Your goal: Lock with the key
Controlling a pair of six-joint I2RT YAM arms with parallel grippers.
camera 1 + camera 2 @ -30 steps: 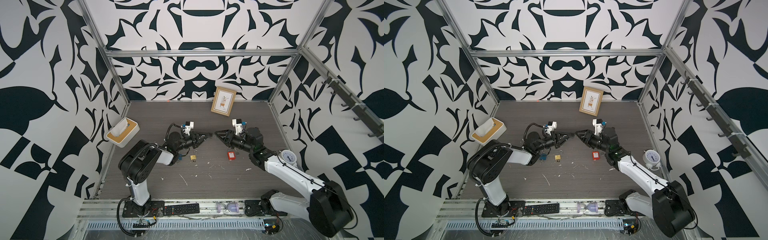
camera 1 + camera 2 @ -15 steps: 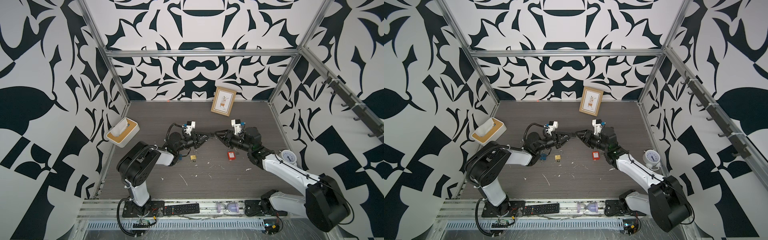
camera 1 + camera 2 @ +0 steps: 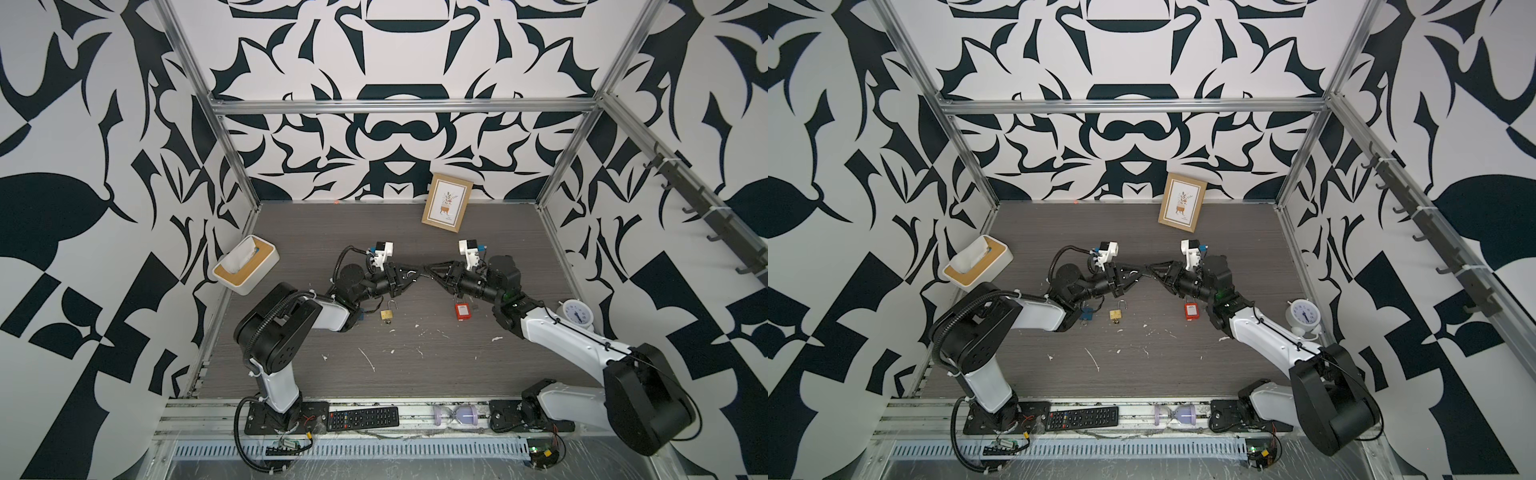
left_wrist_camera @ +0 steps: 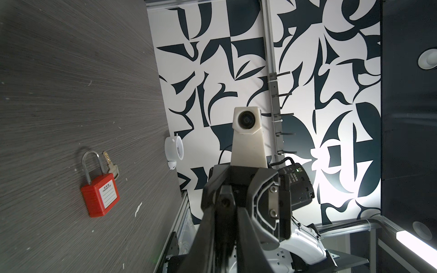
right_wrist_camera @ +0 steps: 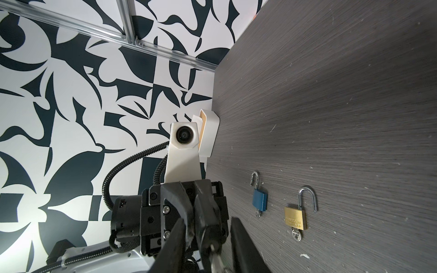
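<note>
Hands meet tip to tip above the middle of the table [image 3: 478, 232] in both top views. The left hand [image 3: 417, 277] reaches in from the left and the right hand [image 3: 431, 274] from the right, their fingertips touching or all but touching.

In the right wrist view the left hand's fingers [image 5: 208, 212] are closed on a dark padlock; a small silvery piece of metal, which we take for the key [image 5: 214, 257], sticks out of it past their tips. The right hand's own fingers [image 5: 246, 250] stand apart on either side of that key and of the left fingertips. We cannot tell whether they touch it.

On the table below, the brass padlock [image 3: 387, 313] lies flat just beside the left arm, its shackle swung open and its own key [image 5: 296, 234] in its underside. The blue padlock [image 3: 1086, 312] lies near it, partly under the left arm. The red padlock [image 3: 462, 311] lies by the right arm, with a loose key [image 4: 111, 165] just beside its shackle. A white clock [image 3: 575, 313] stands near the right wall, well apart from the locks.
</note>
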